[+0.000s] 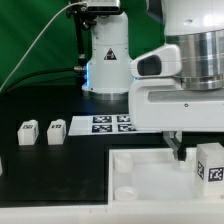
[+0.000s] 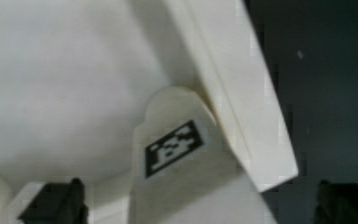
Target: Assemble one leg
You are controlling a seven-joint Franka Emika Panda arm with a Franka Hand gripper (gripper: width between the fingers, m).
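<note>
We see the leg standing inside the tray, against its right rim; pincer just left of it; it is spread; two spare legs on surface, far left.

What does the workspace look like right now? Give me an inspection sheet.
Surface: dark table.
Job's things: one leg standing on the white tray near its raised edge; three more legs lying apart on the table.
Clutter: marker board flat behind the tray.
Grippers: gripper over the tray beside the leg; the jaws are open, not gripping it.
Cables: several cables running to the arm.
Surroundings: green backdrop.
</note>
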